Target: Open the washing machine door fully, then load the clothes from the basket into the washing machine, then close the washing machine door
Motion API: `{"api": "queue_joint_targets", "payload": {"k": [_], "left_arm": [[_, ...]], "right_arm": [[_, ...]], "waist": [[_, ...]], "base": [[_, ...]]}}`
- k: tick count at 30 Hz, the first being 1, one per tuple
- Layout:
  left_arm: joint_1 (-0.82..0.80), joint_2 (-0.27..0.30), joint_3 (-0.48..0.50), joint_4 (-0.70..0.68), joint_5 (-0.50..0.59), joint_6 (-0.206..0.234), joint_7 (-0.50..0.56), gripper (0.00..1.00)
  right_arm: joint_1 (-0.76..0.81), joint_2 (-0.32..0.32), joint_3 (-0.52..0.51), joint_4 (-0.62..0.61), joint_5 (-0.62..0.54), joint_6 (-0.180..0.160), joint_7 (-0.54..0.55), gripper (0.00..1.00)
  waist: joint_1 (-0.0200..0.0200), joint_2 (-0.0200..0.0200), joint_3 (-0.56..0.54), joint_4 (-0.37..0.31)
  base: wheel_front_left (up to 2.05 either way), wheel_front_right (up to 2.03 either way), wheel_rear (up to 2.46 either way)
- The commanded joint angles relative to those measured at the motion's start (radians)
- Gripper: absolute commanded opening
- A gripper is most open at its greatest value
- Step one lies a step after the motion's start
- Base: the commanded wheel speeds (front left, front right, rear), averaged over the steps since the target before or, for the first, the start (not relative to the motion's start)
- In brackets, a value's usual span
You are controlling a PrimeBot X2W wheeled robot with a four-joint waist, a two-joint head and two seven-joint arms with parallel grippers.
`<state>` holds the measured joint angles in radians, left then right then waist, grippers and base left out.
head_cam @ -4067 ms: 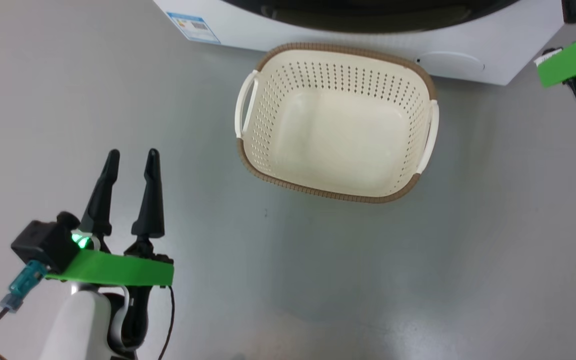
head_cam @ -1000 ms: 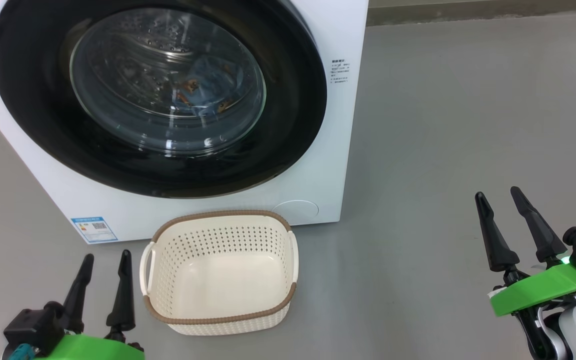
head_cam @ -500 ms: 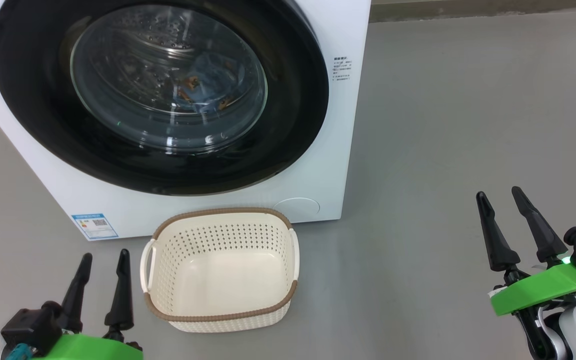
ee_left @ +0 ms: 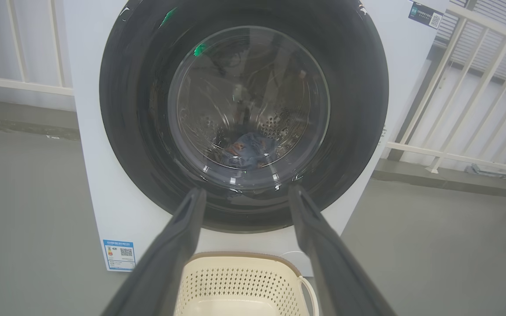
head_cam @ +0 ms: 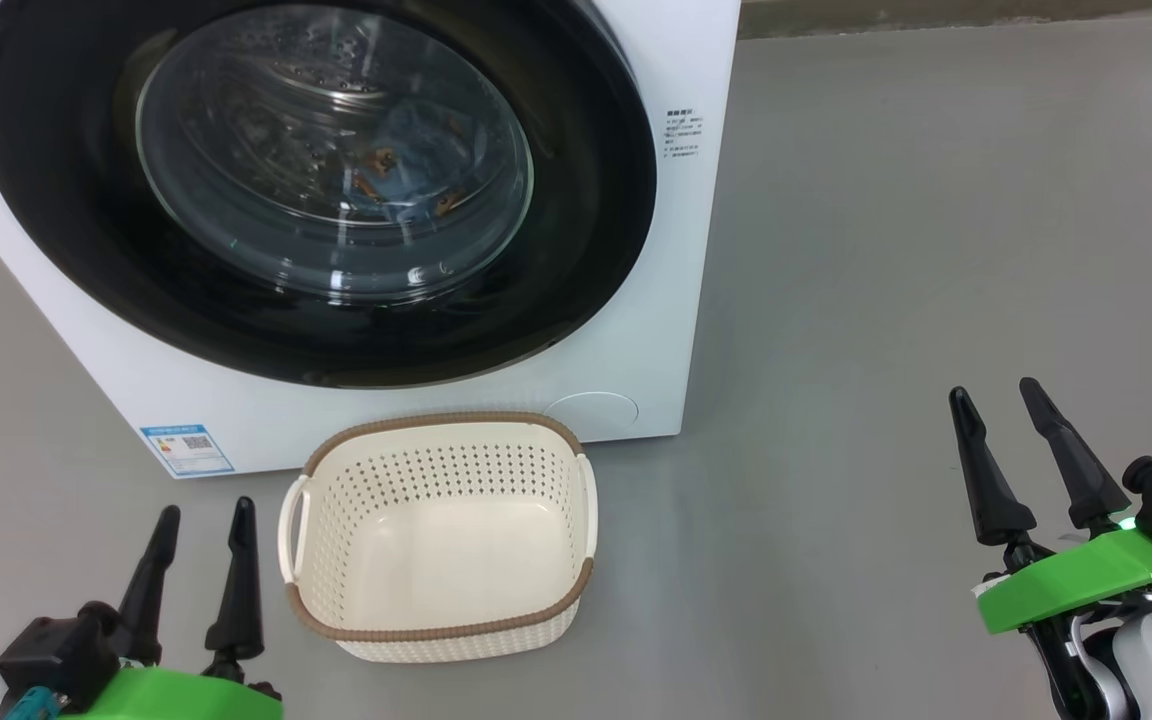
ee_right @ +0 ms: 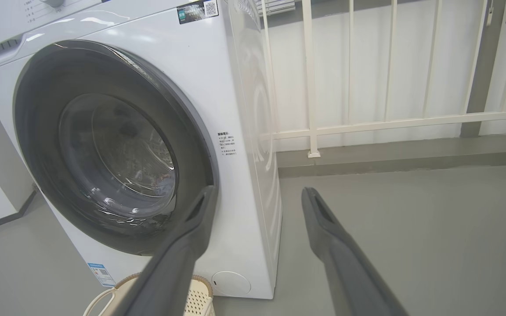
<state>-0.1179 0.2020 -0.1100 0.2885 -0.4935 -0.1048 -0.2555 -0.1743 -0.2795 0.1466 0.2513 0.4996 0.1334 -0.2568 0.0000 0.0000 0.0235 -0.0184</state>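
Door-closing step looks complete: washing machine door [head_cam: 576,200] at 11 o'clock shut, clothes [head_cam: 406,180] inside. Your left gripper [head_cam: 204,507] and right gripper [head_cam: 992,388] stand spread, empty. Confirm latching.

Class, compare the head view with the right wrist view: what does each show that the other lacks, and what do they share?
Head view, not the right wrist view: the left gripper, open, and the basket's bare bottom. Right wrist view, not the head view: a white railing behind, the washing machine's side and its top panel. Both: the shut washing machine door, the blue label, part of the basket and the open right gripper.
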Motion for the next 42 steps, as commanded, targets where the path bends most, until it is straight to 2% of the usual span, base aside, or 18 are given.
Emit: {"api": "queue_joint_targets", "payload": {"k": [1,4,5,12,16,20,42], "left_arm": [[-0.023,0.026,0.032,-0.03,-0.006,0.003,-0.006,1.0],[-0.022,0.026,0.029,-0.031,-0.013,0.002,-0.005,1.0],[0.001,-0.001,-0.002,0.003,-0.01,0.0,0.0,0.0],[0.022,-0.029,-0.006,0.041,-0.033,-0.001,0.009,0.0],[0.023,-0.033,0.002,0.037,-0.068,-0.001,0.021,0.0],[0.022,-0.038,0.011,0.034,-0.112,-0.002,0.036,0.0],[0.02,-0.059,0.05,0.02,-0.298,-0.007,0.097,0.0]], "right_arm": [[-0.005,-0.011,0.01,-0.019,-0.005,-0.003,-0.005,1.0],[-0.006,-0.009,0.01,-0.018,-0.005,-0.003,-0.005,1.0],[0.001,0.005,0.001,0.004,0.0,0.0,0.0,0.0],[0.031,0.04,0.01,0.046,0.024,0.0,0.007,0.0],[0.033,0.046,0.002,0.043,0.06,0.0,0.019,0.0],[0.034,0.053,-0.009,0.042,0.105,0.0,0.033,0.0],[0.039,0.084,-0.054,0.033,0.292,-0.001,0.094,0.0]], "waist": [[0.0,0.0,0.0,0.0],[0.0,0.0,0.0,-0.002],[0.0,0.0,0.0,-0.001],[0.0002,0.0,0.0,-0.001],[0.0023,0.0,-0.003,0.0],[0.0002,0.0,-0.002,0.0],[0.0001,0.0,-0.005,0.004]], "base": [[0.0,0.0,0.0],[0.0,0.0,0.0],[0.0,0.0,0.0],[0.0,0.0,0.0],[0.0,0.0,0.0],[0.0,0.0,0.0],[0.0,0.0,0.0]]}}
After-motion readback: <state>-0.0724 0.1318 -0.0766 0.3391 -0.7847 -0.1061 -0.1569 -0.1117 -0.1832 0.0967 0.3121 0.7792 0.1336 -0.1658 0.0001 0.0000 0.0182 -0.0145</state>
